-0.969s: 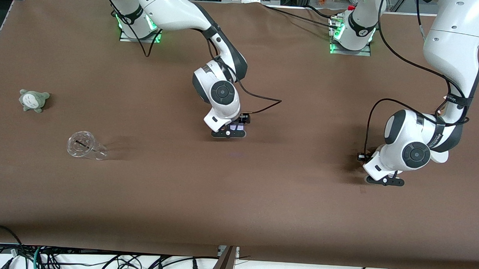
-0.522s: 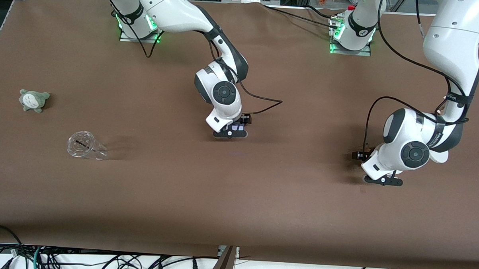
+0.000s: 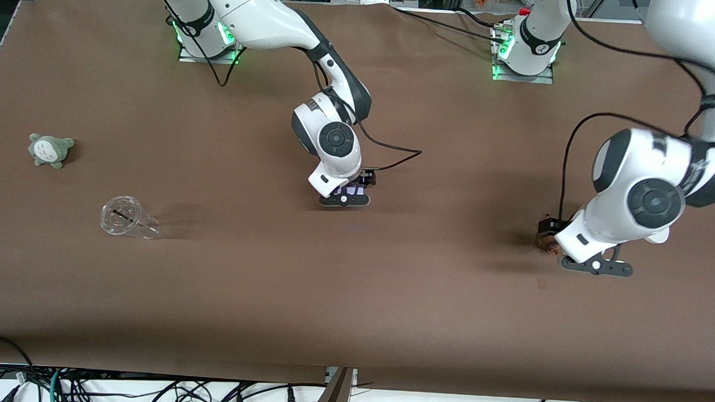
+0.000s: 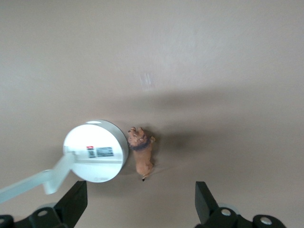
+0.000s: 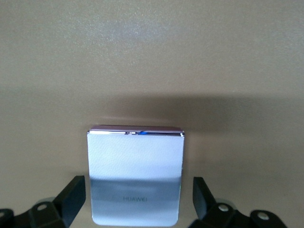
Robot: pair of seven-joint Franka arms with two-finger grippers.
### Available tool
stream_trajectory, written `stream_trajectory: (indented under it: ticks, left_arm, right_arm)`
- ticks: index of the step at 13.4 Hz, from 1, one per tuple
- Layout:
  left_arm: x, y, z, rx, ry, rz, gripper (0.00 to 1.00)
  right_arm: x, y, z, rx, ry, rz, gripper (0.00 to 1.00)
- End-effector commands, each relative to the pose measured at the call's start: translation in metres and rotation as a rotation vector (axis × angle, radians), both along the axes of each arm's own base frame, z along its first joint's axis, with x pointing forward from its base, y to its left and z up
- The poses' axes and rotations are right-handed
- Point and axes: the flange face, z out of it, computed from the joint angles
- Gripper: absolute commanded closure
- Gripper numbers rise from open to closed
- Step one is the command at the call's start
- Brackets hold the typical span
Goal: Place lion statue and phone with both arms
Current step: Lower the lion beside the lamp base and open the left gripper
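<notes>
Grippers spread — left gripper (image 4: 137, 209) above lion statue (image 4: 142, 157), right gripper (image 5: 137, 204) straddling phone (image 5: 135, 173).

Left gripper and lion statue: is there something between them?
No. In the left wrist view, the left gripper hangs open over the lion statue, with only bare table between. A white round stand sits beside the lion, not between.

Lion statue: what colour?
Reddish-brown, darker mane. The lion statue shows best in the left wrist view, lying on the table beside a white round-based stand.
</notes>
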Motion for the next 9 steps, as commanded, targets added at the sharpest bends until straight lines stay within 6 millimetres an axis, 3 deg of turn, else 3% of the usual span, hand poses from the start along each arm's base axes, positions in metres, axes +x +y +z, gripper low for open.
stream_trajectory:
  ticks: [1, 4, 6, 7, 8, 9]
  left_arm:
    - [0.000, -0.002, 0.072, 0.012, -0.001, -0.064, 0.00]
    - [-0.015, -0.010, 0.161, -0.016, -0.051, -0.045, 0.00]
    - [-0.020, -0.018, 0.192, -0.067, -0.073, -0.040, 0.00]
    - [-0.020, -0.018, 0.205, -0.073, -0.101, -0.041, 0.00]
    - [-0.019, -0.018, 0.204, -0.067, -0.098, -0.040, 0.00]
    - [-0.022, -0.016, 0.205, -0.070, -0.087, -0.043, 0.00]
  right_arm:
    - [0.001, 0.006, -0.005, 0.012, -0.010, -0.014, 0.00]
    - [0.001, 0.005, -0.009, 0.010, -0.012, -0.015, 0.00]
    - [0.000, 0.006, -0.009, 0.011, -0.014, -0.011, 0.18]
    - [0.001, 0.005, -0.009, 0.009, -0.015, -0.011, 0.33]
    - [0.001, 0.005, -0.009, 0.009, -0.015, -0.011, 0.48]
    - [0.002, 0.005, -0.007, 0.008, -0.019, -0.001, 0.48]
